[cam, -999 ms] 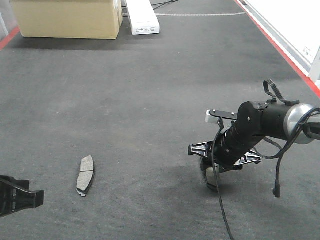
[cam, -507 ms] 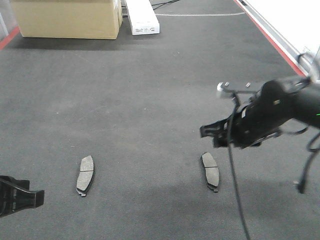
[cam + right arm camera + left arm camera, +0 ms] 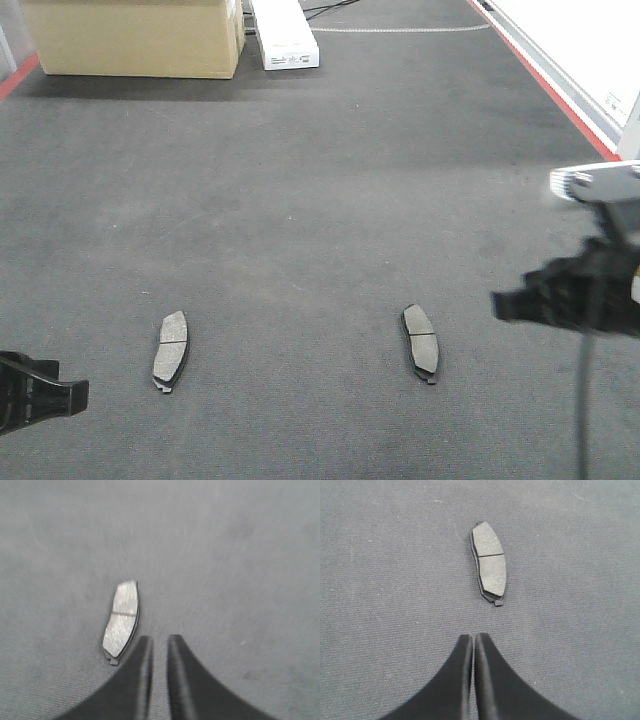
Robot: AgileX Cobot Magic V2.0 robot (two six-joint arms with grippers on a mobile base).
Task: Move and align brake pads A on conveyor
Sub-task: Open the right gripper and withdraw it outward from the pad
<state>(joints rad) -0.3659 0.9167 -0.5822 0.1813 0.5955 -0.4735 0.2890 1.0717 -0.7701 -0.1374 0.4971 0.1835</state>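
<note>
Now, at the near left, the left gripper (image 3: 472, 640) has its fingers pressed together on nothing. Just right of it, one brake pad (image 3: 171, 351) lies flat on the conveyor (image 3: 300, 180). A second brake pad (image 3: 421, 343) lies further right. The blurred right gripper (image 3: 156, 641) hovers rightmost, fingers slightly parted and empty.

Black left hand (image 3: 472, 639), possibly silver right wrist (image 3: 598, 184)

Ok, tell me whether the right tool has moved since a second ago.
Yes: the right tool moved rightward, off the right-hand brake pad.
</note>
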